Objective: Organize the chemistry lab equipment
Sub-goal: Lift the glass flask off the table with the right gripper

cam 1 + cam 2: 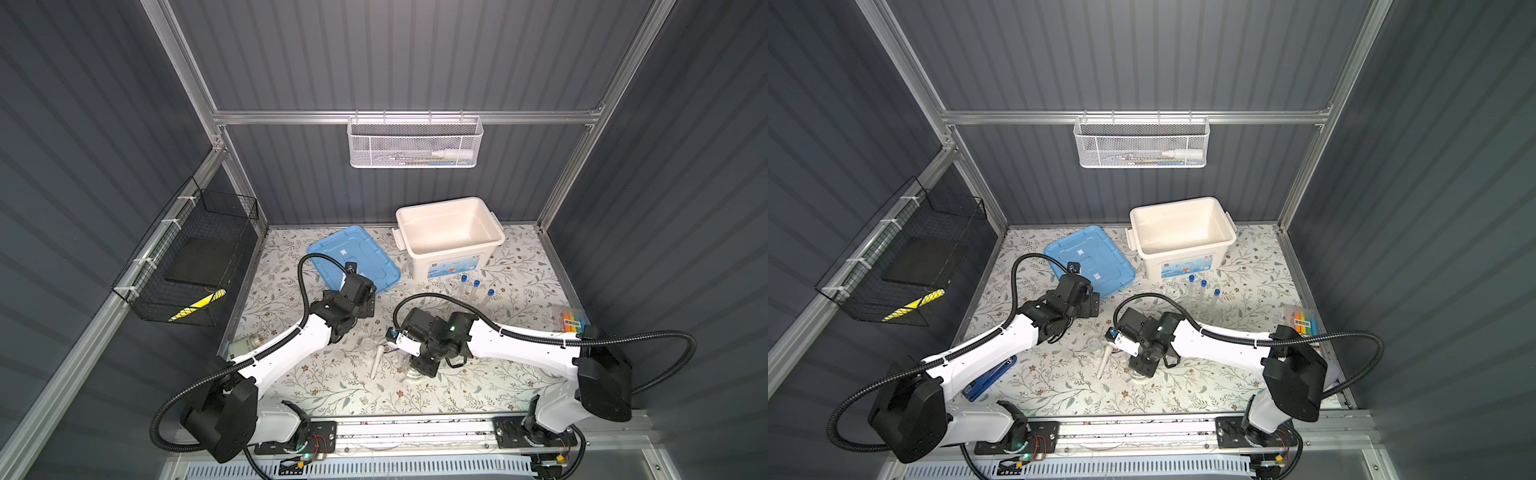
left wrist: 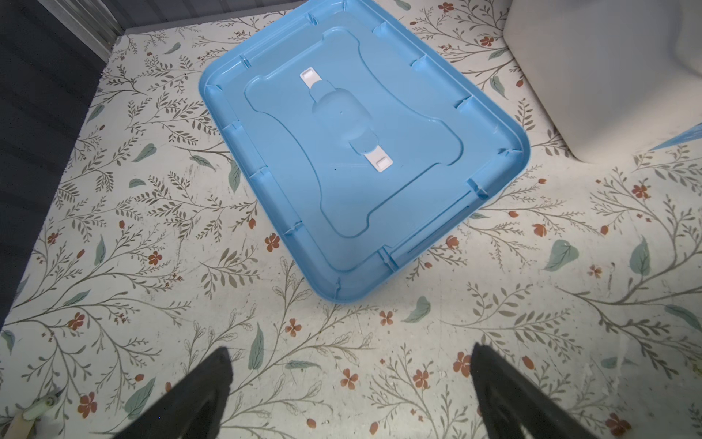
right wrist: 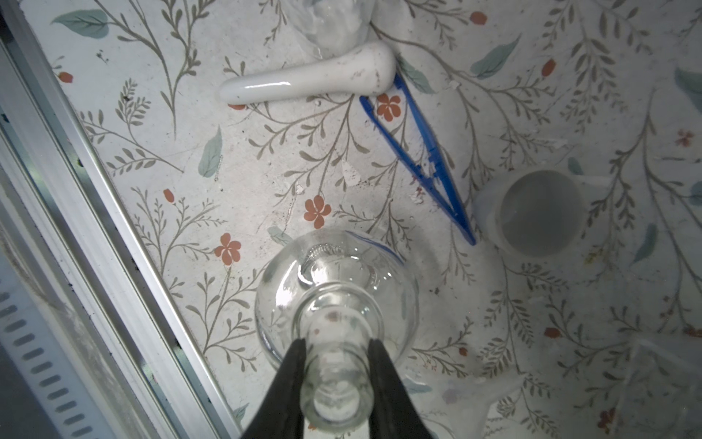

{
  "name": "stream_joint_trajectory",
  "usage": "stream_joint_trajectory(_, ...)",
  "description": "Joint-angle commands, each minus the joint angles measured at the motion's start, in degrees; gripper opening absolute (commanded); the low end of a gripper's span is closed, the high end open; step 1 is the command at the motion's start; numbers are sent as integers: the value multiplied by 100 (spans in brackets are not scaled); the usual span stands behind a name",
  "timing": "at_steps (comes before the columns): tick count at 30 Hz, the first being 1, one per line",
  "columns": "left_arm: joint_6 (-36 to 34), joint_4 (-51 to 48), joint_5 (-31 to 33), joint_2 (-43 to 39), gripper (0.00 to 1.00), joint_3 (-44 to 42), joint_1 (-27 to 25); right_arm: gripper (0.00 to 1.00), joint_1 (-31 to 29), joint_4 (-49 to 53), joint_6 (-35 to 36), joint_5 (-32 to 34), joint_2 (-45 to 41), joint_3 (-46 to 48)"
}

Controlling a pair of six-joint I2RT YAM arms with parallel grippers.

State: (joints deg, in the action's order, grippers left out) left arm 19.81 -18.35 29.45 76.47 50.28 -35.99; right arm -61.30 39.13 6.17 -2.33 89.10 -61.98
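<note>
In the right wrist view my right gripper (image 3: 336, 342) is shut on the neck of a clear glass flask (image 3: 334, 289) that stands on the flowered mat, one black finger against each side. Beyond it lie a white pestle (image 3: 311, 76), blue tweezers (image 3: 418, 159) and a small white bowl (image 3: 539, 209). In both top views this gripper (image 1: 417, 368) points down near the pestle (image 1: 1104, 363) and a second small glass vessel (image 1: 368, 345). Blue-capped test tubes (image 1: 476, 291) stand behind it. My left gripper (image 2: 349, 353) is open and holds nothing, just short of the blue lid (image 2: 342, 152).
An open white bin (image 1: 449, 232) stands at the back, with the blue lid (image 1: 353, 259) to its left. A marker pack (image 1: 571, 322) lies at the right edge and a blue stapler (image 1: 990, 378) under the left arm. Wire baskets hang on the back and left walls.
</note>
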Motion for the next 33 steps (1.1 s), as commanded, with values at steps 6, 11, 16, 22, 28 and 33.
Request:
stream_joint_trajectory(6,101,-13,114,-141,100,-75,24,16,-40,213,-70,31,-159,-289)
stream_joint_trajectory(11,80,-1,114,-138,100,-71,22,15,-40,296,-47,66,-295,-400)
stream_joint_trajectory(16,69,30,117,-115,100,-28,22,15,-18,287,2,66,-489,-484)
stream_joint_trajectory(22,22,52,79,-44,100,86,22,15,63,275,48,55,-654,-657)
stream_joint_trajectory(28,-59,113,18,65,100,209,24,14,340,216,86,39,-951,-784)
stream_joint_trajectory(33,-117,182,-29,169,100,327,24,14,721,205,165,39,-1198,-936)
